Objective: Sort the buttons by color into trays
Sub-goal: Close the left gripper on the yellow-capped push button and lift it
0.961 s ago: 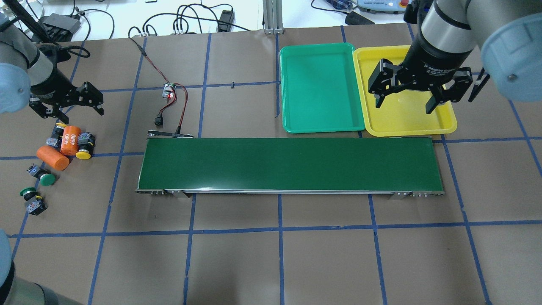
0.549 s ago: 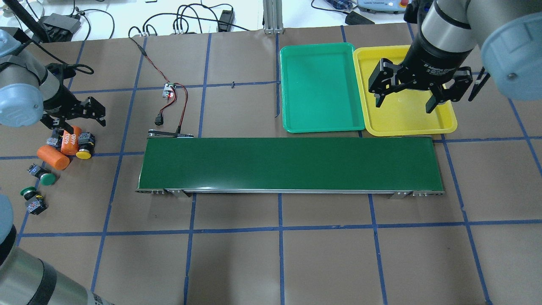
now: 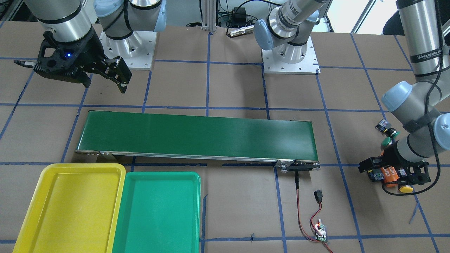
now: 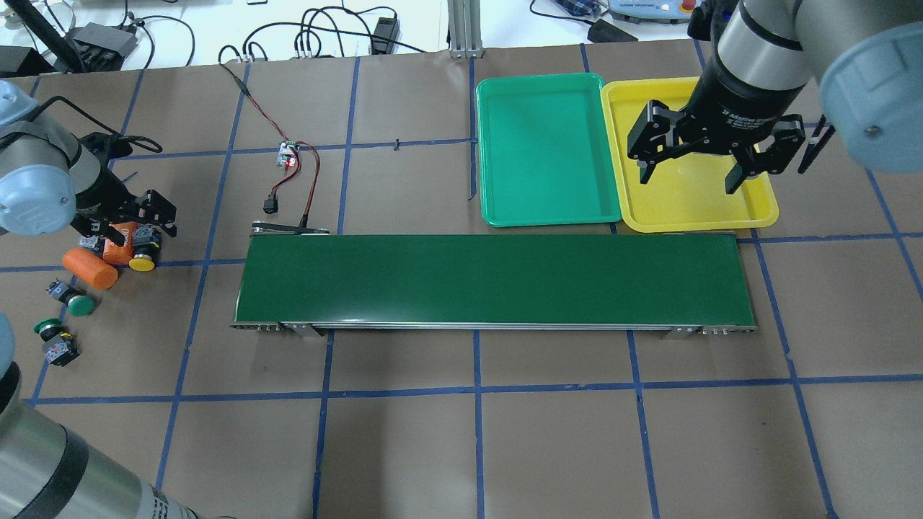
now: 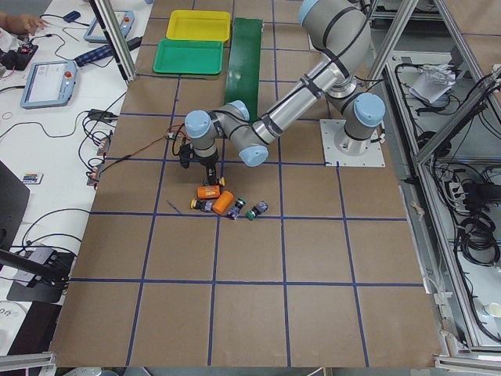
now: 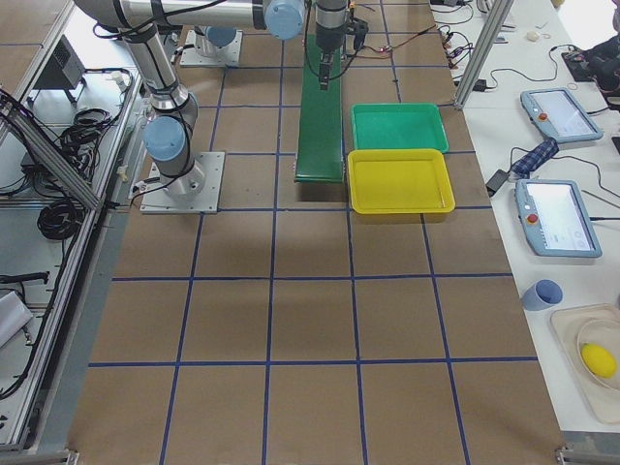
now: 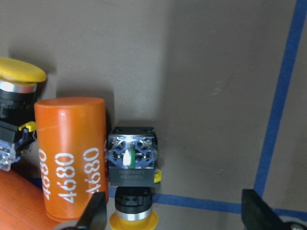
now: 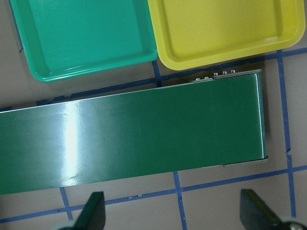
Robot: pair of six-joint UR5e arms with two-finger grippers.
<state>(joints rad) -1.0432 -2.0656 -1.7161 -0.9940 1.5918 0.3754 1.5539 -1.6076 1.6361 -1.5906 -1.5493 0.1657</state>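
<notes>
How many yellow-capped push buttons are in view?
2. One yellow button sits under the open left gripper, beside the orange 4680 cylinder; the other yellow button lies on that cylinder's opposite side. None seems hidden.

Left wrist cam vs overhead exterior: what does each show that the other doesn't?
Left wrist only: the terminal end of the yellow-capped button, seen between the open jaws of the left gripper; the 4680 print on the orange cylinder beside it; the cap of a second yellow button past that cylinder.
Overhead only: two green-capped buttons, the conveyor belt, the green tray, the yellow tray, and the right gripper with jaws open.
Both: the yellow-capped button, the orange cylinders, the left gripper, blue tape lines.
</notes>
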